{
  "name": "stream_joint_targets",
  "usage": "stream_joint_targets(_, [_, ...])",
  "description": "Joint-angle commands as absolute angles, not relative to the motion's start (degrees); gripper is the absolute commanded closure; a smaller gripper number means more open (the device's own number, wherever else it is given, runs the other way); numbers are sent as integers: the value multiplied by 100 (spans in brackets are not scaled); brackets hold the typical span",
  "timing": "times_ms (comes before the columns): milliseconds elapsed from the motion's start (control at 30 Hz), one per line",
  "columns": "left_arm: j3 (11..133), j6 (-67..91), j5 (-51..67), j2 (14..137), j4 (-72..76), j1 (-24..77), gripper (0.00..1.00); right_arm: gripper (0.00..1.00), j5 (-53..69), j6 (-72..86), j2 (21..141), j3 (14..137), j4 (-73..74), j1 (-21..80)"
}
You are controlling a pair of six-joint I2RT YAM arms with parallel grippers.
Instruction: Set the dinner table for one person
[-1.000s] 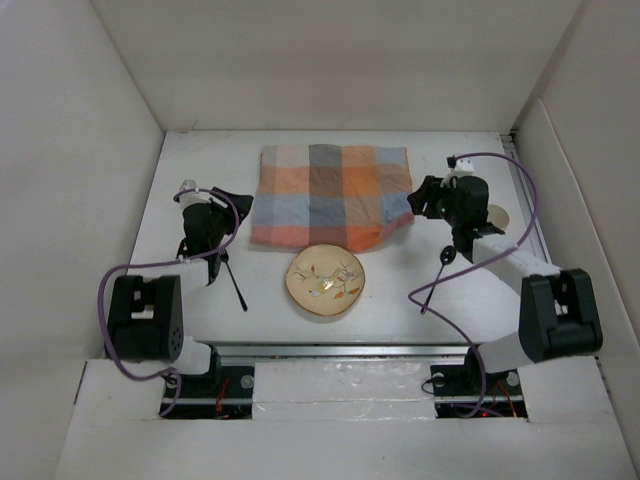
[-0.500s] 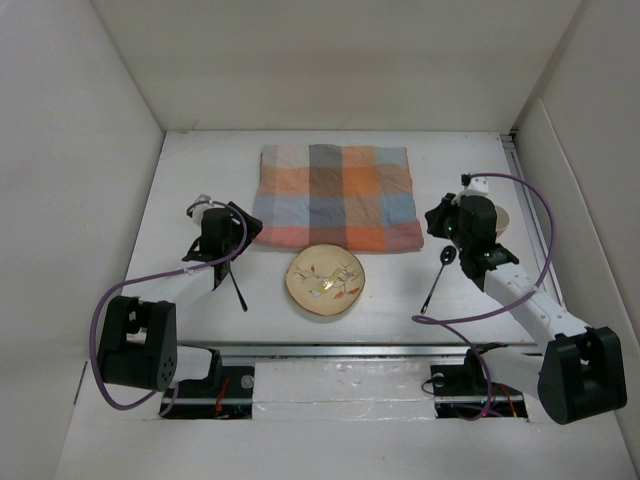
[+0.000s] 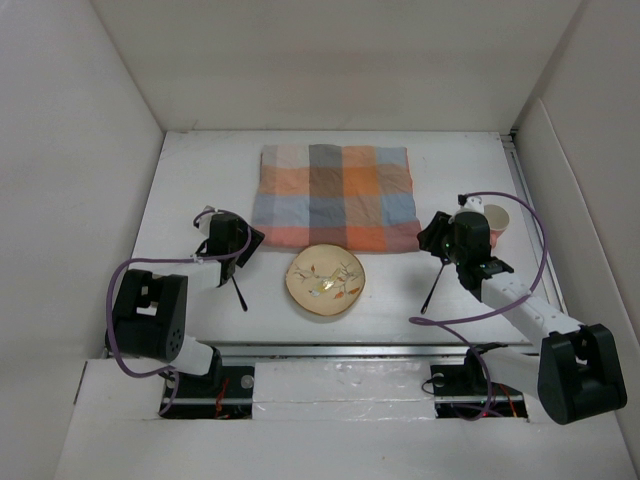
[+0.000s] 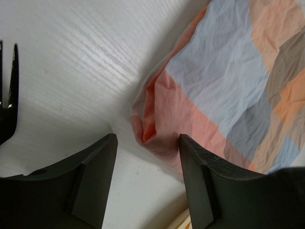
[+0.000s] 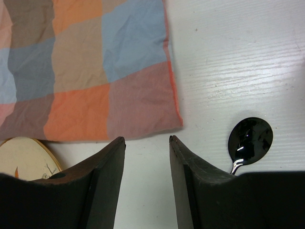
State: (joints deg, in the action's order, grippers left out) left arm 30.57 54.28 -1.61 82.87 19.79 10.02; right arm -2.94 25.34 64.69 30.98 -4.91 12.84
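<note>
The dinner table (image 4: 71,71) looks matt and finely ridged, the cloth (image 5: 86,62) soft and creased, the spoon (image 5: 250,140) glossy black.

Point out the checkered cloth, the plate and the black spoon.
checkered cloth (image 3: 335,195): top external view, middle of the fabric.
plate (image 3: 325,281): top external view, centre of its face.
black spoon (image 5: 250,140): right wrist view, its bowl.

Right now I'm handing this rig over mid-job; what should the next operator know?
Left gripper open, empty, over the checkered cloth's bunched near-left corner.
Right gripper open, empty, at its near-right corner.
Done: cloth spread at the dinner table's far middle.
Plate just in front of it; fork to the plate's left, spoon and cup to its right, on bare table.
Left, likely: place those on the cloth.
</note>
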Motion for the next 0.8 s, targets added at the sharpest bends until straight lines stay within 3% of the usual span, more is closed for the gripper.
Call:
stream_joint_targets(0, [3417, 5678, -237, 8595, 2311, 1081, 49, 49, -264, 2733, 6582, 3085, -853, 1336])
stream_joint_targets(67, [3550, 5730, -247, 8815, 2408, 1081, 60, 47, -255, 2873, 6784, 3102, -896, 1336])
stream_joint_targets(100, [3629, 5730, -194, 8876, 2478, 1081, 72, 46, -229, 2935, 6863, 3103, -966, 1336])
stream_joint_targets(133, [3656, 5757, -141, 9007, 2505, 1081, 90, 44, -220, 3005, 7064, 3146, -984, 1336])
stream_joint_targets(200, [3726, 5792, -88, 9096, 2522, 1081, 100, 44, -89, 3199, 7267, 3216, -1072, 1284])
stream_joint_targets(567, [3278, 5827, -316, 8482, 2883, 1143, 100, 41, 509, 4332, 8533, 3375, -1977, 1116])
stream_joint_targets(767, [3182, 5809, -316, 8280, 2944, 1143, 100, 42, 247, 5131, 8903, 3419, -2302, 1116])
